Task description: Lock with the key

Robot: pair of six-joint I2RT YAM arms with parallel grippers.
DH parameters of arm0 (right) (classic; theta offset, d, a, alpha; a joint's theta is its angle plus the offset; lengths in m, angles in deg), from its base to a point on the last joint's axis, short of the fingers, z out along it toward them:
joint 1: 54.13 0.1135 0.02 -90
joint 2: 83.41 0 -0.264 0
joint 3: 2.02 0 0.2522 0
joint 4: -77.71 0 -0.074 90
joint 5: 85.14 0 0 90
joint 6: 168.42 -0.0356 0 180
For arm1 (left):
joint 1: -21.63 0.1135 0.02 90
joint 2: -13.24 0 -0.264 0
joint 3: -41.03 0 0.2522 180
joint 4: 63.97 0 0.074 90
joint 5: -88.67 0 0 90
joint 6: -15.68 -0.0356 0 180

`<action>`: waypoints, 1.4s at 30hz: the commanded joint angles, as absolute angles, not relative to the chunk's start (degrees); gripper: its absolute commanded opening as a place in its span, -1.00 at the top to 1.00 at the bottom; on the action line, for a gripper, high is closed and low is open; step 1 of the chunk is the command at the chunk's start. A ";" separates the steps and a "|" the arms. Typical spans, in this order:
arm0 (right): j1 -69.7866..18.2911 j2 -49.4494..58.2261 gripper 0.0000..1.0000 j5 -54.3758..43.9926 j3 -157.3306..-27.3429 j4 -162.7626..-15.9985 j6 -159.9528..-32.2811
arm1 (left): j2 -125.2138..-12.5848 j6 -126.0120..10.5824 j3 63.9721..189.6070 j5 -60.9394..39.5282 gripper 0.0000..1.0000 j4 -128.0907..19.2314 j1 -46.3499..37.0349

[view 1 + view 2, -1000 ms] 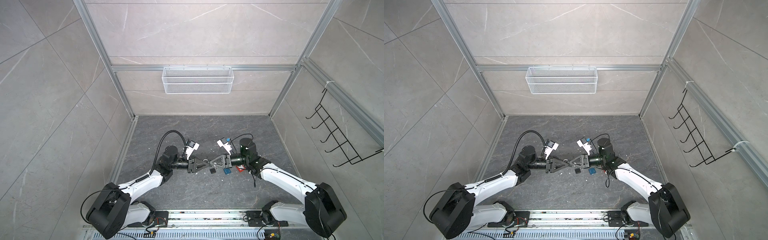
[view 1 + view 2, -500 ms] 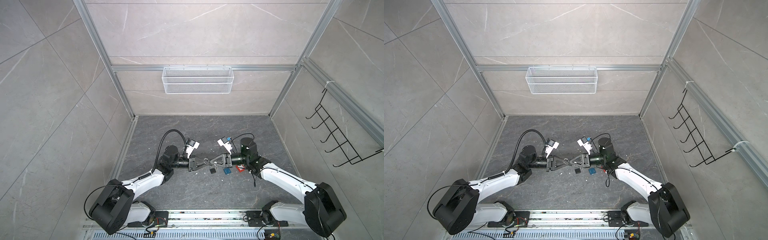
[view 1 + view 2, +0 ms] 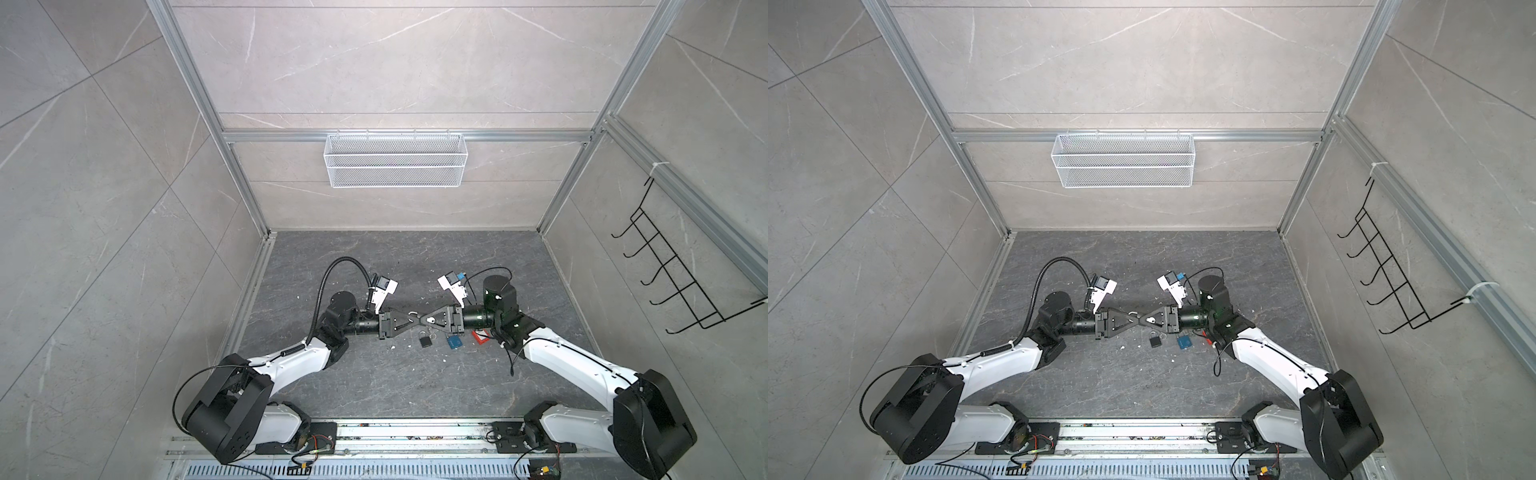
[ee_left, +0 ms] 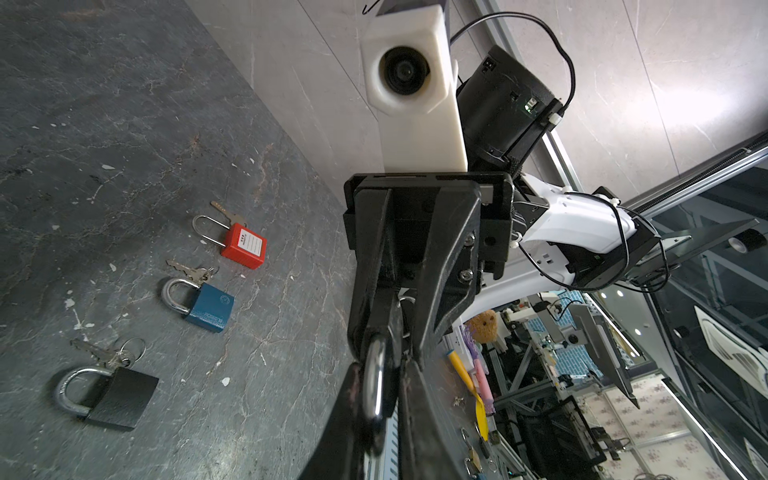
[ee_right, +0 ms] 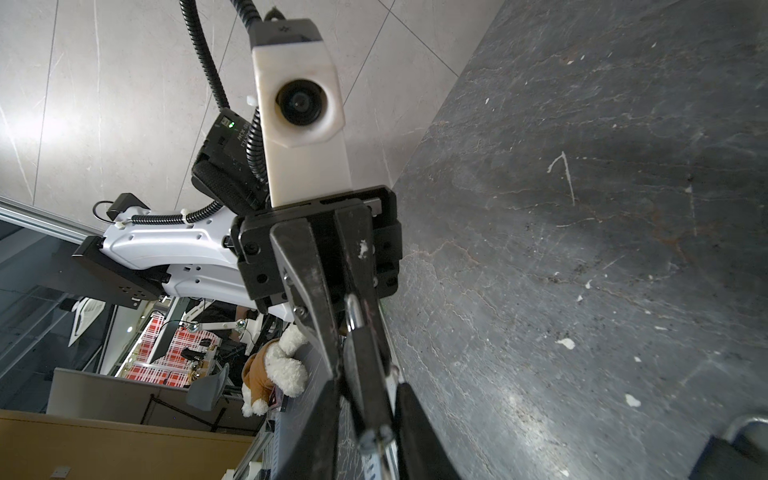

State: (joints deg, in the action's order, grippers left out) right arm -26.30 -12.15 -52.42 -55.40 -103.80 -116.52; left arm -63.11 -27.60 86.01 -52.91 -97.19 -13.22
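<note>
Silver padlock shackle (image 4: 372,382): thick, glossy, smoothly curved.

Top views: high stereo pair, steeply down on the dark grey marbled floor (image 3: 374,386), whole scene (near-identical framing).
Left wrist: close, along the left gripper (image 4: 380,370) toward the right arm (image 4: 582,220).
Right wrist: close, the reverse.
Wrist overlap: silver steel padlock shackle (image 4: 372,390).
</note>
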 commanded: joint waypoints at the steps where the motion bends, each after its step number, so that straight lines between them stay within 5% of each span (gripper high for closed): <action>1: -25.81 -13.67 0.47 -51.52 -54.72 -103.39 -116.81 | -63.06 -26.95 86.08 -51.80 1.00 -102.51 -13.26; 11: -25.93 -14.32 0.72 -50.95 -54.81 -104.34 -117.74 | -62.72 -27.45 86.39 -53.35 1.00 -101.60 -13.06; 13: -26.07 -14.30 1.00 -50.92 -54.76 -104.93 -117.92 | -62.61 -27.39 86.17 -53.27 1.00 -101.57 -13.07; 17: -26.03 -13.91 1.00 -51.79 -54.40 -106.85 -118.93 | -62.03 -27.49 85.98 -52.82 0.99 -101.54 -13.06; 20: -26.07 -13.64 1.00 -52.58 -54.12 -107.75 -119.43 | -61.32 -27.44 85.74 -53.09 0.71 -102.46 -12.99; 42: -26.03 -12.50 1.00 -53.55 -54.63 -106.53 -118.35 | -59.92 -25.91 87.66 -55.55 0.60 -102.82 -13.06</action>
